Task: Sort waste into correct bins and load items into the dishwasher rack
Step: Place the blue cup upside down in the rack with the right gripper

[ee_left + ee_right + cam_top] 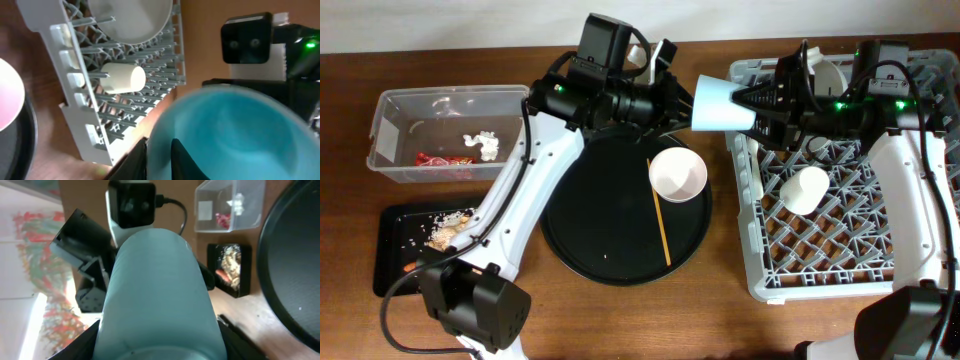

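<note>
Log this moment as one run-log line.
phase: handover | light-blue cup: airborne | left gripper: releasing rim | right gripper: around base

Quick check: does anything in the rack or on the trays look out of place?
The white cup lies on its side across the pegs of the rack rather than upright; nothing else stands out.

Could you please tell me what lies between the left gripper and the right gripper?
The light-blue cup lies between them, its rim at the left gripper, its base at the right gripper; the overhead view shows this.
</note>
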{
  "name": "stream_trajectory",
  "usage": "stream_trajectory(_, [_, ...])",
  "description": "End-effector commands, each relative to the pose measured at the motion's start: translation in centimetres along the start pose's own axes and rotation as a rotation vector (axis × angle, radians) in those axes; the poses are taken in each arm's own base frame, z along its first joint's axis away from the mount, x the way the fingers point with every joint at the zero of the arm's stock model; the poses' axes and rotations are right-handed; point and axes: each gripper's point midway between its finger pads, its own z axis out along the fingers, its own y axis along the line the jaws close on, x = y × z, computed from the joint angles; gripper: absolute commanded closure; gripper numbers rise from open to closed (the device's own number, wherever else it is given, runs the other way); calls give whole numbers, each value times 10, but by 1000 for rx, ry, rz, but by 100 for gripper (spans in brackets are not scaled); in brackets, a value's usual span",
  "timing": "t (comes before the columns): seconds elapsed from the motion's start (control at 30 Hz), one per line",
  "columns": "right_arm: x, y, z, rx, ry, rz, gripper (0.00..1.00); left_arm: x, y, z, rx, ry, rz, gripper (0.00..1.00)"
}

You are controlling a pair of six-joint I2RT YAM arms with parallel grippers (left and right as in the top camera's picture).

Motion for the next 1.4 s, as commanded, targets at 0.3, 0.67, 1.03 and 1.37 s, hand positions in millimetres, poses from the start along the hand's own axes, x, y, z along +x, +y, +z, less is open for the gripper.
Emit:
stream_trajectory(0.3, [-40,-24,-51,217,-259,-86,53,-20,121,-42,-671,-259,-83,71])
stream_trajectory(0.67, [-13,-146,-255,1102,-619,195,52,-14,134,-52,-752,-256,-106,65])
stream_trajectory(1.03, [-9,-199,-283,1362,-594,394,45,-9,137,-53,-764,-240,-117,60])
stream_trajectory(1.37, [-2,-187,-263,1371,-511,398,1,-9,137,-54,-765,-239,-118,51])
